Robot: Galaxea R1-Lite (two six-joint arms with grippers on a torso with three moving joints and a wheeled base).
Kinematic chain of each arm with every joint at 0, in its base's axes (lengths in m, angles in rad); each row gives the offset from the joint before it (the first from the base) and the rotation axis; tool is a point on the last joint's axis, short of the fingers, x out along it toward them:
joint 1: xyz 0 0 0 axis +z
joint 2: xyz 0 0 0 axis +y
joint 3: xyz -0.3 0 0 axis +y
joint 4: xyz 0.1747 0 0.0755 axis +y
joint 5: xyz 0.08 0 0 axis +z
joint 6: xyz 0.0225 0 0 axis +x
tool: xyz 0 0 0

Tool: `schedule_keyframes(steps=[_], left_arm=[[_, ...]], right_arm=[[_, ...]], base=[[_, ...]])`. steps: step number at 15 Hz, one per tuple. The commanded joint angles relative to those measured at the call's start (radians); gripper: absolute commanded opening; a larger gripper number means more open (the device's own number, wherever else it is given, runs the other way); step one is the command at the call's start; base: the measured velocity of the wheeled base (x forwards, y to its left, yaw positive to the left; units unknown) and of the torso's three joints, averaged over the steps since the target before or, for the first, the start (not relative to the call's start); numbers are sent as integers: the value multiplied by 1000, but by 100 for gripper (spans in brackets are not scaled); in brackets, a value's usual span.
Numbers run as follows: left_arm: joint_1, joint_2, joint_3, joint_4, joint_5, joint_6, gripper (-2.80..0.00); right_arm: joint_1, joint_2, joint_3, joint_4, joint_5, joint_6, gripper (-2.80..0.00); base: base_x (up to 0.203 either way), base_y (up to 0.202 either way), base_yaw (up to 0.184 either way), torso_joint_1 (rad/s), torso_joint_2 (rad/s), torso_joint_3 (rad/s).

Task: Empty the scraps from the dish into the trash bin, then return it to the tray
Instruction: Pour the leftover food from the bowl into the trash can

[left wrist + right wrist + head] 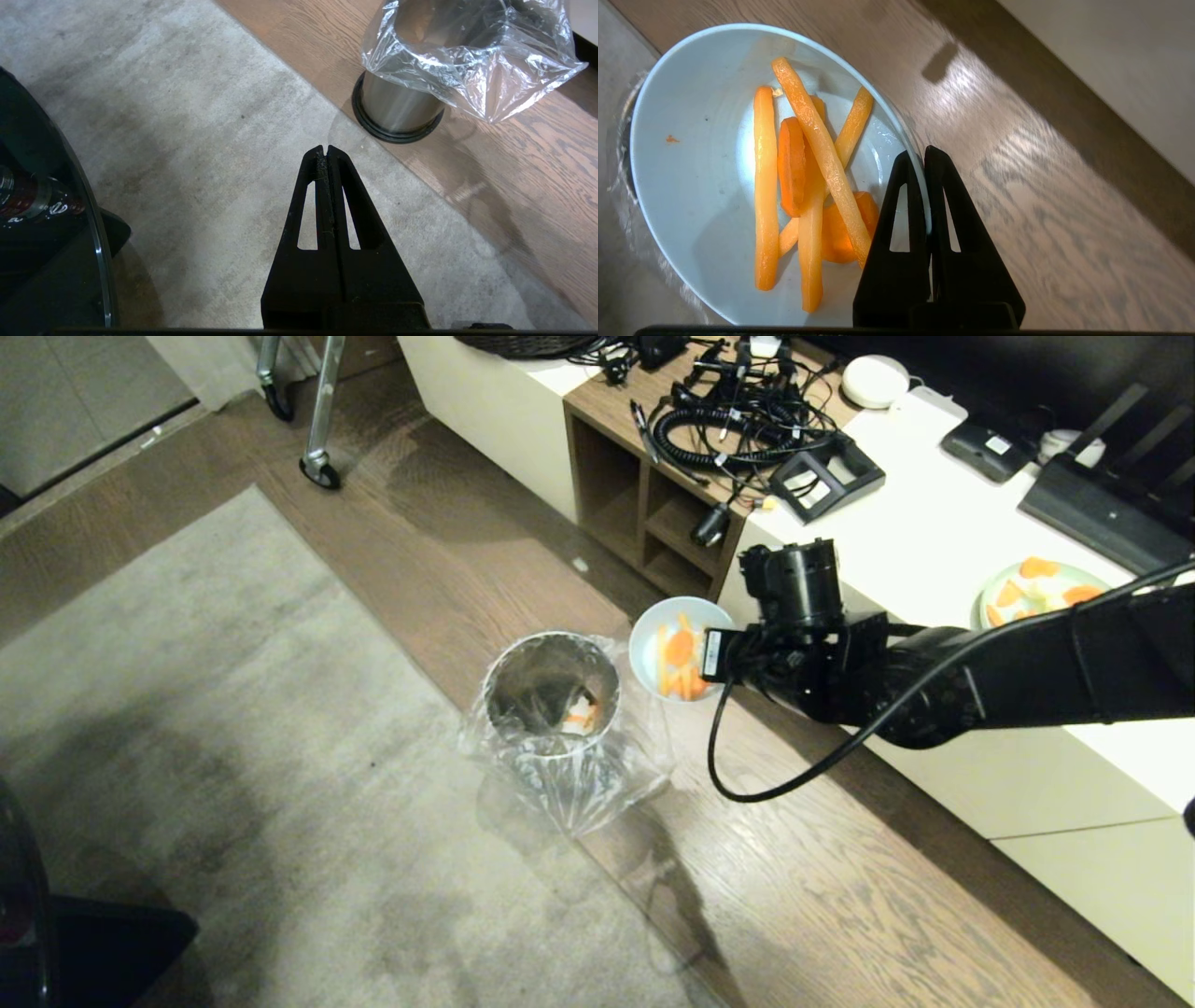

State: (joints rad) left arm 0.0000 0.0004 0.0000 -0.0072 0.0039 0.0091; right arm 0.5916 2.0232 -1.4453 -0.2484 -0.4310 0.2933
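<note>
Gripping the dish point(691, 163), right pincer point(922, 156) shows no legible label.

The left gripper point(327, 151) hangs above a pale grey rug point(187, 140), its two black fingers pressed flat together with nothing between them. Past the rug's edge, the trash bin point(397, 107) stands on a wooden floor point(537, 177) just beside that edge, its brushed-steel wall rising from a black base ring while a crumpled clear liner bag point(472, 56) drapes over its top. A dark rounded body point(42, 224) with a glossy rim covers one side of the rug.
</note>
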Motion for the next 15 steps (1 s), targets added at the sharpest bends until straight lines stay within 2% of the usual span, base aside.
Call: schedule_keyframes(steps=[1,3,8,10,13,15], left_arm=[[0,0,0,0,1,0,-280],[0,0,0,0,1,0,-280],[0,0,0,0,2,0,-280],[0,0,0,0,2,0,-280],[0,0,0,0,2,0,-280],[0,0,0,0,2,0,-280]], right_arm=[[10,75,-54,-64,-12,-49,-280],[22,119,-100,-136,-30,-106,-280],[72,225,-185,-375,-40,-346,-280],[96,244,-184,-457,-40,-420,-280],[127,277,-177,-623,-35,-578,-280],[145,292,-171,-722,-32,-646,-280]], base=[[0,0,0,0,0,0],[0,0,0,0,0,0],[0,0,0,0,0,0],[0,0,0,0,0,0],[0,0,0,0,0,0],[0,0,0,0,0,0]])
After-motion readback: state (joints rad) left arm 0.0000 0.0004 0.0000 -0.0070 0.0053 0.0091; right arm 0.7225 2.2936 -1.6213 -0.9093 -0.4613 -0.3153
